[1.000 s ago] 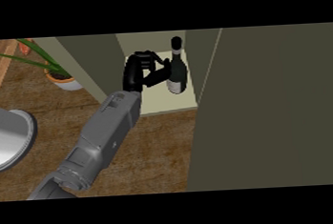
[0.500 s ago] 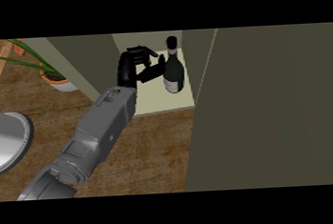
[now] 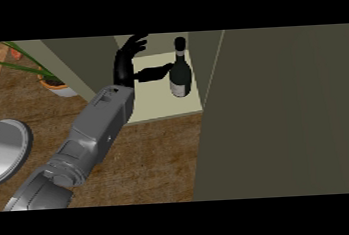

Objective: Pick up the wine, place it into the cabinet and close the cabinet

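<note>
One hand shows, the left hand [image 3: 126, 62], its fingers spread wide and straight, the thumb stretched toward the wine [image 3: 179, 69] but curled round nothing. That bottle stands upright on the pale shelf inside the cabinet [image 3: 158, 108], toward its right side. So placing looks done; what remains, I'd judge, is pulling the arm clear and shutting the cabinet door [image 3: 280, 109], which hangs open at the right and fills much of the view. Whether the thumb touches the glass is hard to tell. No right hand is visible.
</note>
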{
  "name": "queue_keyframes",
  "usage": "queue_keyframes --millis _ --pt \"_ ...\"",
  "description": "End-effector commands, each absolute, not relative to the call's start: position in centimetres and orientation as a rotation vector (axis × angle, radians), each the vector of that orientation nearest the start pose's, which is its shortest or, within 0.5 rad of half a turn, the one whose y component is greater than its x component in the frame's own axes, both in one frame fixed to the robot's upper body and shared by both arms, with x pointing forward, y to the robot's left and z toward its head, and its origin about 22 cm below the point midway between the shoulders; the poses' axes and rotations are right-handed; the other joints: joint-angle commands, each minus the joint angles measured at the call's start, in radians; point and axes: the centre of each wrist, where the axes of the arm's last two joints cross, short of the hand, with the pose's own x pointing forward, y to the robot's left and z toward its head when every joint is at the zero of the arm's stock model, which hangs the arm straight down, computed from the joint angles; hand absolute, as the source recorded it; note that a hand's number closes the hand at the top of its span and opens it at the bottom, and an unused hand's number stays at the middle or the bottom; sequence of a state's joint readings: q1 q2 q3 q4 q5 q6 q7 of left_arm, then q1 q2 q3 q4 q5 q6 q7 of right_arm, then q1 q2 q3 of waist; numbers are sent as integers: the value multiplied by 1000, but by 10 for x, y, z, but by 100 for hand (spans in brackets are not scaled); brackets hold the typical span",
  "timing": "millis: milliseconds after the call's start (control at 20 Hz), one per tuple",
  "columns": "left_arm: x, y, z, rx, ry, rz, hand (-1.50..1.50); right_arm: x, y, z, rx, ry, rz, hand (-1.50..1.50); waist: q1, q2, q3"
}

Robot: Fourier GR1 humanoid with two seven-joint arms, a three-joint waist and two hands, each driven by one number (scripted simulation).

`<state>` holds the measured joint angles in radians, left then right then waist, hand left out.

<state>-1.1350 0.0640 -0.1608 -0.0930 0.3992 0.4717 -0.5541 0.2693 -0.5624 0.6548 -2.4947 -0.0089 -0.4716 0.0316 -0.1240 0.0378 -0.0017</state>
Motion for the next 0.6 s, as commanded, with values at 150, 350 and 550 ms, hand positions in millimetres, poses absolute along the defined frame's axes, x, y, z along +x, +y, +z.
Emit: queue_keyframes --millis 150,350,550 --pt "443 147 42 351 -1724 -49 -150 77 -186 172 336 -1980 185 -150 -7 5 -2" --pt "444 133 48 210 -1788 -45 -150 74 -191 173 316 -1967 205 -150 -8 -2 -1" --pt "450 130 65 68 -1821 8 150 78 -188 169 315 -1980 203 -150 8 0 -2"
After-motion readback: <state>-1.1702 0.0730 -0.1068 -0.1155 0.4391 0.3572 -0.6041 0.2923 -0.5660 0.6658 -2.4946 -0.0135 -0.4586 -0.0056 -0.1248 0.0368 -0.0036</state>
